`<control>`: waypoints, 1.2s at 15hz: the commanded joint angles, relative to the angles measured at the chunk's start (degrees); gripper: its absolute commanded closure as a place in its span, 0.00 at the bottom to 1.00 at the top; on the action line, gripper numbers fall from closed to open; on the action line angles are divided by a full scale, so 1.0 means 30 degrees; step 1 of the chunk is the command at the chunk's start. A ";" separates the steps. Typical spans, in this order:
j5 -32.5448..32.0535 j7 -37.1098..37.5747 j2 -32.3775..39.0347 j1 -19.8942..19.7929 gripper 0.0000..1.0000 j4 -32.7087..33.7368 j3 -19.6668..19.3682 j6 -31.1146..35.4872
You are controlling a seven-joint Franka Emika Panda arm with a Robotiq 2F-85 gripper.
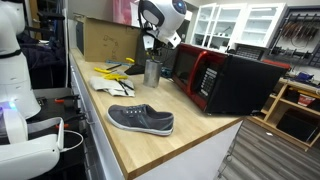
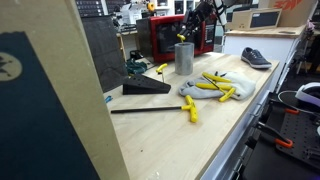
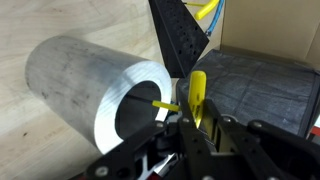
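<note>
A tall silver metal cup [image 1: 152, 71] [image 2: 184, 57] stands on the wooden counter in front of a red and black microwave [image 1: 225, 80]. My gripper [image 1: 151, 50] [image 2: 190, 36] hangs just above the cup in both exterior views. In the wrist view my gripper [image 3: 195, 125] is shut on a flat yellow tool [image 3: 197, 95], right beside the cup's open mouth [image 3: 135, 105]. A thin yellow piece [image 3: 165, 103] reaches across the cup's rim. How deep the tool goes into the cup is hidden.
Several yellow-handled tools lie on a grey cloth [image 1: 113, 75] [image 2: 215, 87], one more lies apart [image 2: 190, 108]. A black wedge [image 2: 145, 87] [image 3: 178, 40] sits near the cup. A grey shoe [image 1: 140, 120] [image 2: 255, 57] lies near the counter's end. A cardboard box [image 1: 105, 38] stands behind.
</note>
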 commanded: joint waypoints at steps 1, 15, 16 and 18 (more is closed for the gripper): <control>0.0146 -0.0469 0.0481 -0.0433 0.95 0.0293 0.0332 -0.0607; -0.3292 0.0311 -0.1186 -0.0546 0.00 -0.0745 0.0208 0.0123; -0.3783 0.0380 -0.1616 -0.0484 0.00 -0.0899 0.0267 0.0240; -0.4927 0.0456 -0.2425 -0.0440 0.00 -0.1144 0.0319 0.0339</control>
